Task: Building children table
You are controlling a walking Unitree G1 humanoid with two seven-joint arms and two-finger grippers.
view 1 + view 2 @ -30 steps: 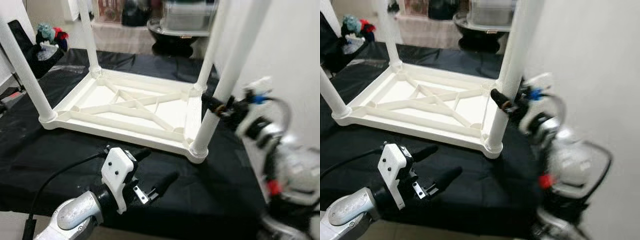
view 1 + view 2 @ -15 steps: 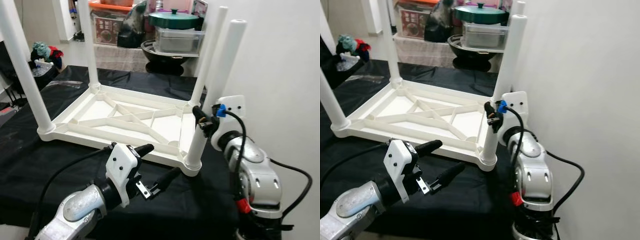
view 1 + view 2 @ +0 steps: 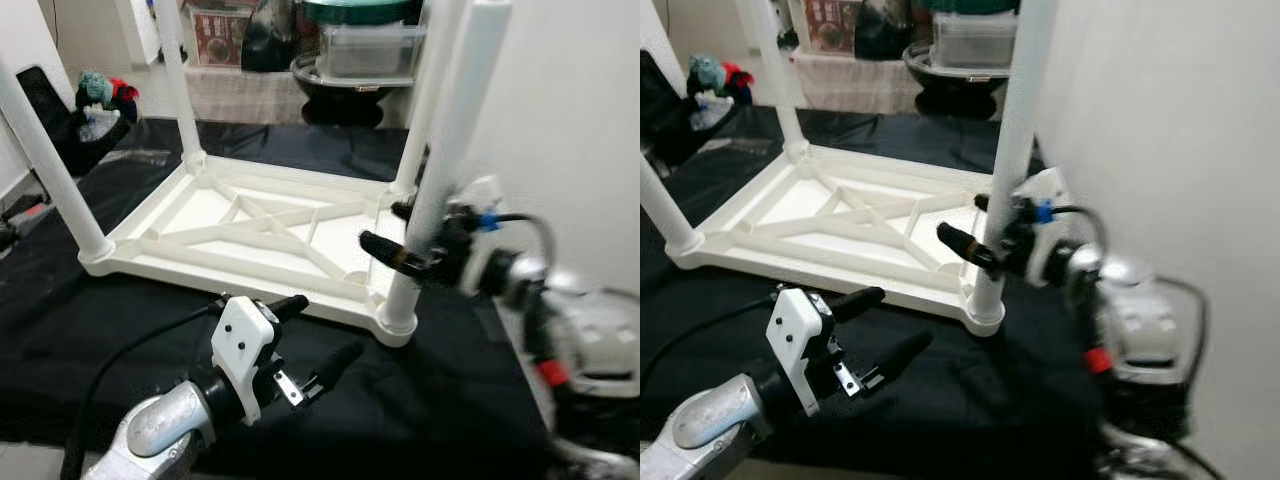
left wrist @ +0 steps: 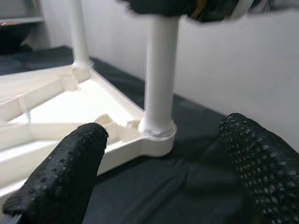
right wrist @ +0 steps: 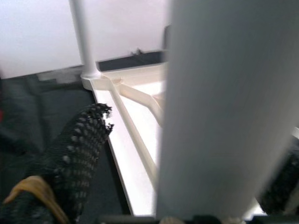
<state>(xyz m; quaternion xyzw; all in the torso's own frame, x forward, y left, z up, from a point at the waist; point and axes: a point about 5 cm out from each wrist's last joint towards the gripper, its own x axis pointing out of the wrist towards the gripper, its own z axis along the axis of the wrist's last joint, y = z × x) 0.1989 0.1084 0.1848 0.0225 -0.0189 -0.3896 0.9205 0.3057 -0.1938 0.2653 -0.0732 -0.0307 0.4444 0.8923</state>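
A white plastic children's table (image 3: 255, 225) is seen lying upside down on a tabletop (image 3: 120, 330) covered in black cloth, with four round legs standing up from its corners. The near right leg (image 3: 440, 160) is straddled by the right claw (image 3: 400, 235), one black finger on each side of the tube at about a third of its height; the fingers are spread around it, and whether they actually press on it cannot be told because the arm is blurred. The left claw (image 3: 315, 335) is held open just above the cloth, in front of the table's near edge and pointed toward the foot of that same leg (image 4: 159, 70), touching nothing.

The table is judged to be light, hollow and stiff, with smooth walls that could slip between rubbery fingers. A leg is best taken low, near its socket (image 4: 156, 133), where a push is carried straight down; a grip taken high would likely lever the tube sideways and tip the whole frame. The ribbed underside (image 3: 855, 215) offers a firmer edge for steadying.
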